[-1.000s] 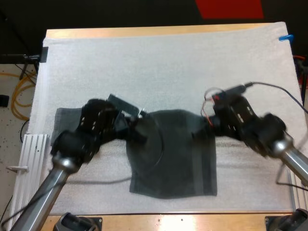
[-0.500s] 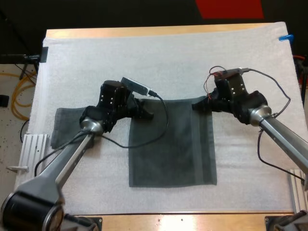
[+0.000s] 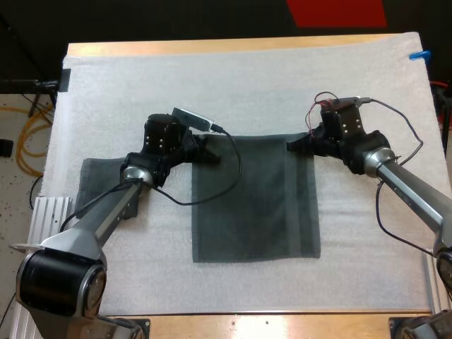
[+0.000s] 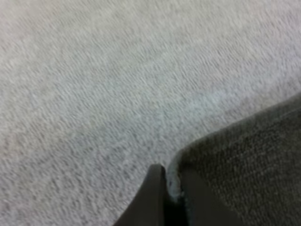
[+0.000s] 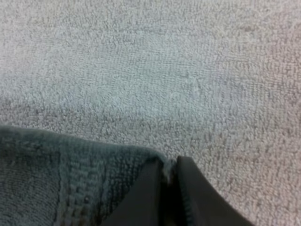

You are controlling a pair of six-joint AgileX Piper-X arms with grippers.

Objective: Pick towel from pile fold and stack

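A dark grey-green towel [image 3: 256,199] is spread flat over the white mat [image 3: 247,92] in the middle of the table. My left gripper [image 3: 210,152] is shut on its far left corner; the fingers [image 4: 155,197] pinch the towel's edge [image 4: 244,160] above the mat. My right gripper [image 3: 296,143] is shut on the far right corner, fingers [image 5: 188,197] pressed on the towel's corner [image 5: 84,183]. A second dark towel [image 3: 95,187], flat, lies at the mat's left edge, partly under my left arm.
A white ridged rack [image 3: 42,219] sits off the mat's left edge. Open mat stretches beyond the towel toward the far side and in front of it to the near wooden edge [image 3: 268,325].
Both grippers have carried the towel's far corners away from me, pulling the hanging, bunched towel out flat over the mat. The arms have stretched forward and lowered.
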